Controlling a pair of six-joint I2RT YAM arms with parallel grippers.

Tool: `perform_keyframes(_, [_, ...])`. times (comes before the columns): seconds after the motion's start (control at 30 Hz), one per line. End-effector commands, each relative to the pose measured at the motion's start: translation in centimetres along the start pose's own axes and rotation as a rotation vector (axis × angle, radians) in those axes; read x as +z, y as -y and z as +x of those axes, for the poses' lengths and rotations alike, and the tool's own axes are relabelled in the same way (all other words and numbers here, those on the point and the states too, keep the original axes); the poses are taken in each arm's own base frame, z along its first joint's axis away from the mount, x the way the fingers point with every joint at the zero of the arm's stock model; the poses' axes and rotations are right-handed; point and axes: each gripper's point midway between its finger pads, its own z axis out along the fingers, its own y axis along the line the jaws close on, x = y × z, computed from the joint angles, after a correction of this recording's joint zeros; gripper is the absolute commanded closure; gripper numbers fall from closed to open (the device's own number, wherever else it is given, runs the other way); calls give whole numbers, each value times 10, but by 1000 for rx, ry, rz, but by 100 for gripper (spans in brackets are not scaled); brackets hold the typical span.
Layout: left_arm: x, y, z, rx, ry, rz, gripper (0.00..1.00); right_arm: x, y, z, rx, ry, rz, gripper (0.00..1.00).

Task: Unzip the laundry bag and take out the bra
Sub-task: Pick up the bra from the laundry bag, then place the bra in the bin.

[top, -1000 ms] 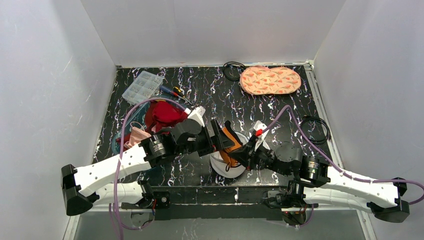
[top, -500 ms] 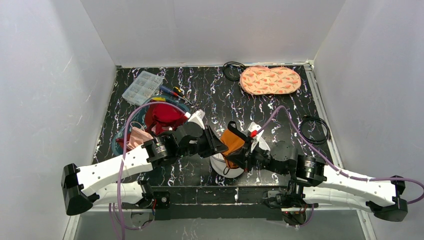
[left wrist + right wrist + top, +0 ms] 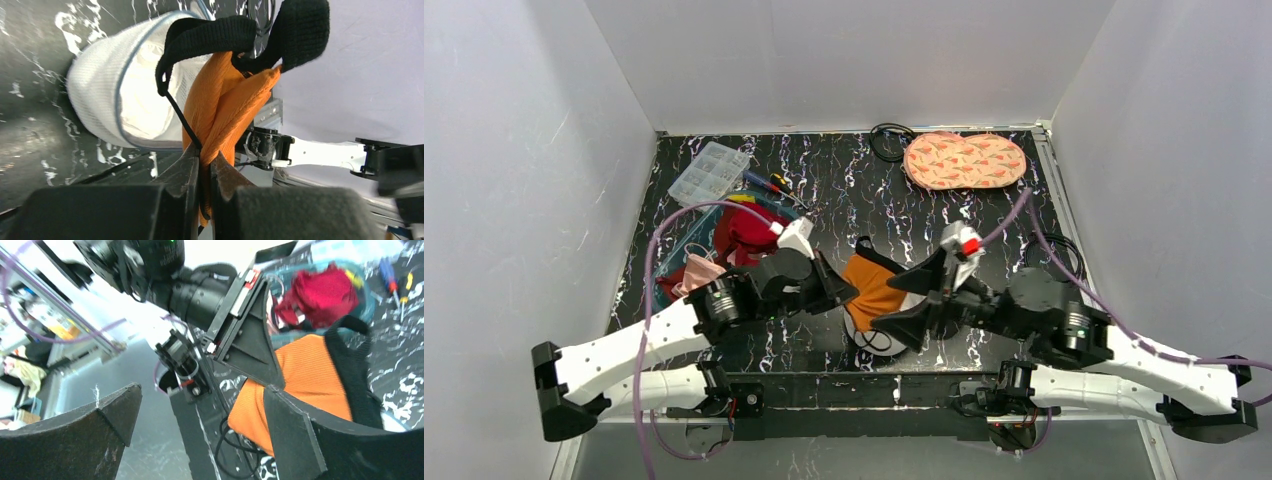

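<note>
The left claw [image 3: 202, 167] is pinched tight on the orange bra [image 3: 227, 107], which rises over the open mouth of the white mesh laundry bag [image 3: 107, 95]. The bag lies on the table [image 3: 844, 180] between the two arms. The right claw [image 3: 894, 303] is spread wide just beside the bra, gripping nothing.

A black marble-patterned desk with white veins [image 3: 844, 180] spreads under and beyond the left end effector [image 3: 842, 291] and the right end effector [image 3: 916, 300]. Plain white panels close it in on three sides. The back wall [image 3: 844, 60] stands far beyond both end effectors, with the left wall [image 3: 534, 160] and the right wall [image 3: 1164, 150] well out to either side. A pale metal strip [image 3: 1069, 235] edges the desk outside the right end effector. Behind both, past the near edge, lies a dull grey surface [image 3: 874, 462]. The light is even and soft.
</note>
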Motion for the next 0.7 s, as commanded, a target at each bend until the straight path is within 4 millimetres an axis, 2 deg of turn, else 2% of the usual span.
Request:
perform_keyframes(0.0, [-54, -7, -56, 99, 234, -49, 100, -30, -10, -64, 2, 184, 10, 1])
perform_keyframes(0.07, [-85, -23, -84, 125, 375, -104, 100, -36, 6, -64, 15, 212, 92, 1])
perform_keyframes(0.17, [-138, -44, -124, 162, 591, -150, 100, -37, 31, -44, 46, 212, 190, 1])
perform_keyframes(0.27, [-177, -62, -149, 242, 729, -218, 100, -28, 40, -13, 70, 172, 195, 1])
perform_keyframes(0.33, [-193, -73, -157, 306, 765, -282, 100, -19, 41, 2, 78, 147, 179, 1])
perform_keyframes(0.43, [-200, -75, -159, 346, 764, -306, 100, -5, 43, 21, 83, 87, 177, 1])
perform_keyframes(0.53, [-186, -59, -157, 410, 714, -286, 100, 7, 44, 32, 80, 46, 182, 1])
perform_keyframes(0.67, [-161, -41, -161, 500, 648, -347, 100, 18, 44, 35, 84, 40, 177, 1])
